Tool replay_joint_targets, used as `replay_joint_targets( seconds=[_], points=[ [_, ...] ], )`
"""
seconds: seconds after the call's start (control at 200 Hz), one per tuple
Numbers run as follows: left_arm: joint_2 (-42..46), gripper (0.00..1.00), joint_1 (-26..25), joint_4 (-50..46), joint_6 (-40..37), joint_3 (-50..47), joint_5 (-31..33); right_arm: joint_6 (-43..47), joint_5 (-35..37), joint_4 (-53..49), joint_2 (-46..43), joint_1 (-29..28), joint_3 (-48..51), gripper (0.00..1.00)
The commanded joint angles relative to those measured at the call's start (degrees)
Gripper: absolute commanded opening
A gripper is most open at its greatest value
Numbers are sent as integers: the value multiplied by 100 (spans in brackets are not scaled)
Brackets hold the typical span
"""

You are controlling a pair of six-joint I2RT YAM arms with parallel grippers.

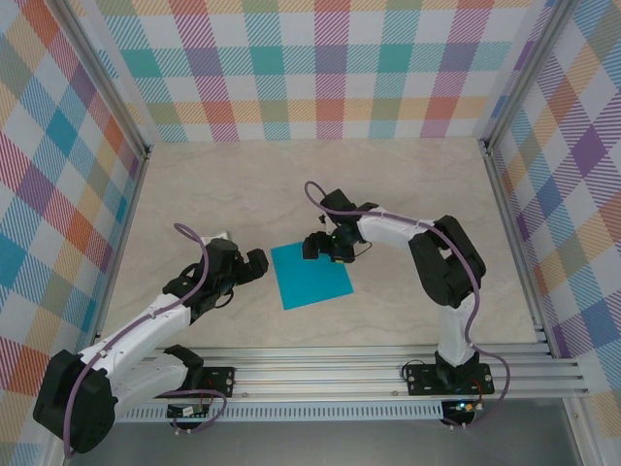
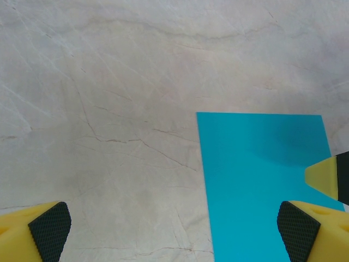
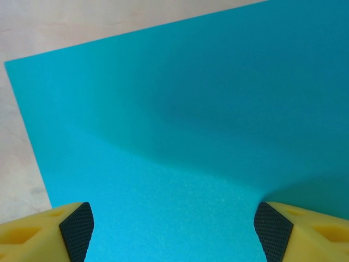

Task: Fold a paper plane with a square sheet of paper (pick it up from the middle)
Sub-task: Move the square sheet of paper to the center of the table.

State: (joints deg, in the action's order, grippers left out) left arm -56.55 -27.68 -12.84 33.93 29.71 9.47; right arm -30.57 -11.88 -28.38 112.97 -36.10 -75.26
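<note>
Both agape, empty | left end effector [image 2: 174,226] beside paper [image 1: 312,276] | right end effector [image 3: 173,226] over it

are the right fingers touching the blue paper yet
Cannot tell. In the right wrist view the right fingers stand open over the square sheet of paper, tips in view; the top view hides any gap.

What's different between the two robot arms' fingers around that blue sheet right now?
The left fingers sit beside the blue sheet's left edge; the right fingers sit at its far edge. Both tips of the left fingers are over bare table; both tips of the right fingers are over paper. Both pairs are open and hold nothing.
</note>
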Motion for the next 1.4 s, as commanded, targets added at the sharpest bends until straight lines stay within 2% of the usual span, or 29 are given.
replay_joint_targets(
  seconds=[0.0,0.14,0.335,0.44,0.61,1.03,1.26,1.395],
  points=[
    [46,100,61,327,-171,-71,-261,169,746,-681,-206,332,481,82],
    [-17,100,61,522,-263,-80,-456,614,754,-917,-381,352,307,83],
    [-90,100,63,592,-234,-96,-101,592,1605,-1802,-464,-21,-422,89],
    [-32,100,65,773,-126,-242,92,478,2027,-2158,-287,-288,-729,98],
    [15,100,78,859,-88,-349,266,314,1973,-2274,38,-471,-971,100],
    [-28,100,209,976,-299,-395,-445,354,1771,-2390,617,-535,-1240,100],
    [3,100,211,999,-369,-431,-551,335,2064,-2737,513,-631,-1513,100],
    [36,100,211,1066,-425,-457,-624,354,1938,-2705,521,-635,-1597,100]
  ],
)
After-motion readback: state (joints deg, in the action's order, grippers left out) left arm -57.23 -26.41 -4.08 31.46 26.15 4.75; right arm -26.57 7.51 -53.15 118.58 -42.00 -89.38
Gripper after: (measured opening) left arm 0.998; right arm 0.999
